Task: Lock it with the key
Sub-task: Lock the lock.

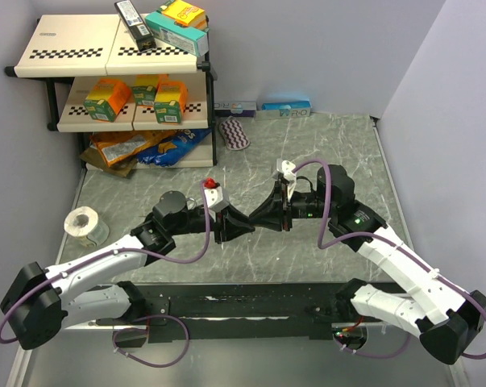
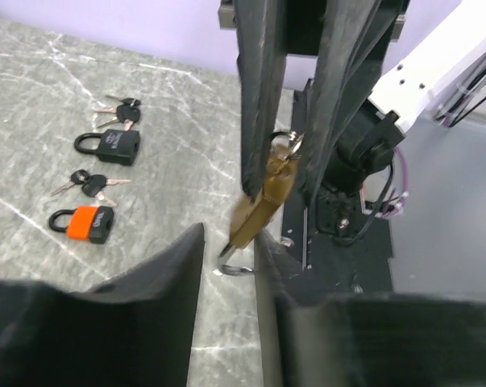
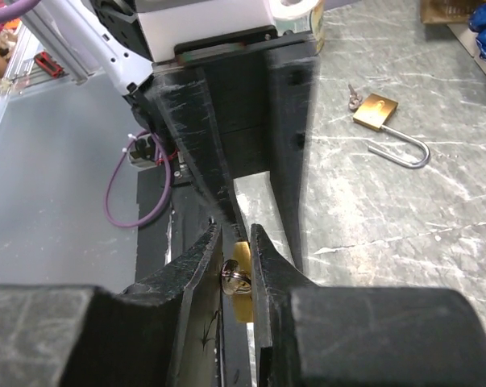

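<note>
1. The brass padlock (image 2: 263,205) hangs mid-air between my arms, pinched by the right gripper (image 3: 236,242).
2. My left gripper (image 2: 230,250) is closing at its lower end (key hidden).
3. Step: locking; next, I judge, taking the padlock with the left gripper and letting go with the right.

No legible text, brand, number or sign appears in any view, except "PRO" on a box at the back of the table. Printing on the boxes (image 1: 176,20) atop the far-left shelf (image 1: 105,50) and on the black padlock (image 2: 110,145) is too small to read.
</note>
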You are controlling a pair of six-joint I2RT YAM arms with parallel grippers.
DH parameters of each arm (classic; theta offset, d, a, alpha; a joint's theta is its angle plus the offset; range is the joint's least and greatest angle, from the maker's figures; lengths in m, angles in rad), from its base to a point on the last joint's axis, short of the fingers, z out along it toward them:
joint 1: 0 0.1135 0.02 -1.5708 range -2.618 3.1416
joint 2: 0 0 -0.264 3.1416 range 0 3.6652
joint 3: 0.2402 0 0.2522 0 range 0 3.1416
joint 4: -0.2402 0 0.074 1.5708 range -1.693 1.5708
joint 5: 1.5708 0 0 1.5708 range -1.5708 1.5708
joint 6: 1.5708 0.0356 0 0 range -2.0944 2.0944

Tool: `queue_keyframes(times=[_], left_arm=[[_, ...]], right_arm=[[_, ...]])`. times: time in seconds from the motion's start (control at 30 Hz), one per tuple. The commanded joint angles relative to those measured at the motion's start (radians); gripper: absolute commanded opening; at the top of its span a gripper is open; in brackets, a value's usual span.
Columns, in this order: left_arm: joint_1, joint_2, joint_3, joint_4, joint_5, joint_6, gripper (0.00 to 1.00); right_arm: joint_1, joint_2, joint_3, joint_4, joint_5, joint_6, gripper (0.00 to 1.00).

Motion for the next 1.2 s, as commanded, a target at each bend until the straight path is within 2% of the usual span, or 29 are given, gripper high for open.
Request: queue_keyframes(times=[0.0, 0.03, 0.07, 0.1, 0.13, 0.17, 0.2, 0.23, 0.3, 0.33, 0.37, 0.4, 0.53, 0.7, 0.93, 1.03, 1.17], left_arm=[[-0.01, -0.012, 0.059, 0.04, -0.021, 0.013, 0.09], [-0.01, -0.02, 0.061, 0.025, -0.025, 0.013, 0.02], [-0.01, -0.023, 0.065, 0.015, -0.022, 0.013, 0.01], [-0.01, -0.027, 0.07, 0.006, -0.018, 0.013, 0.01], [-0.01, -0.035, 0.073, -0.027, -0.015, 0.02, 0.01], [-0.01, -0.038, 0.079, -0.043, -0.007, 0.023, 0.01], [-0.009, -0.043, 0.082, -0.066, -0.01, 0.029, 0.01], [-0.01, -0.053, 0.084, -0.1, -0.015, 0.046, 0.01], [-0.009, -0.067, 0.079, -0.124, -0.008, 0.068, 0.01], [-0.009, -0.081, 0.077, -0.143, -0.004, 0.082, 0.01], [-0.009, -0.084, 0.077, -0.155, 0.007, 0.083, 0.01], [-0.009, -0.086, 0.08, -0.17, 0.013, 0.086, 0.01], [-0.009, -0.092, 0.091, -0.218, 0.056, 0.112, 0.01], [-0.009, -0.066, 0.137, -0.302, 0.162, 0.138, 0.01], [-0.01, -0.02, 0.174, -0.336, 0.228, 0.129, 0.01], [-0.01, -0.005, 0.188, -0.351, 0.255, 0.125, 0.01], [-0.01, 0.008, 0.203, -0.371, 0.274, 0.129, 0.01]], right_arm=[[-0.002, -0.011, 0.034, 0.052, -0.025, 0.005, 0.0], [-0.002, -0.01, 0.037, 0.044, -0.028, -0.007, 0.0], [-0.002, -0.005, 0.041, 0.016, -0.03, -0.012, 0.04], [-0.004, -0.005, 0.051, 0.004, -0.028, -0.041, 0.14], [-0.004, -0.004, 0.055, -0.008, -0.024, -0.053, 0.25], [-0.007, -0.005, 0.06, -0.025, -0.019, -0.067, 0.52], [-0.013, -0.011, 0.074, -0.057, -0.004, -0.096, 0.61], [-0.017, -0.014, 0.08, -0.076, -0.001, -0.115, 0.66], [-0.03, -0.022, 0.103, -0.131, 0.006, -0.171, 0.67], [-0.033, -0.024, 0.107, -0.146, 0.021, -0.185, 0.71], [-0.037, -0.025, 0.112, -0.162, 0.024, -0.204, 0.8], [-0.039, -0.024, 0.127, -0.189, 0.027, -0.257, 0.83], [-0.044, -0.024, 0.14, -0.303, 0.027, -0.397, 0.85], [-0.044, 0.002, 0.173, -0.439, -0.06, -0.63, 0.86], [0.025, 0.033, 0.193, -0.511, -0.048, -0.773, 0.84], [0.062, 0.041, 0.192, -0.525, -0.025, -0.811, 0.78], [0.079, 0.058, 0.19, -0.53, -0.019, -0.819, 0.59]])
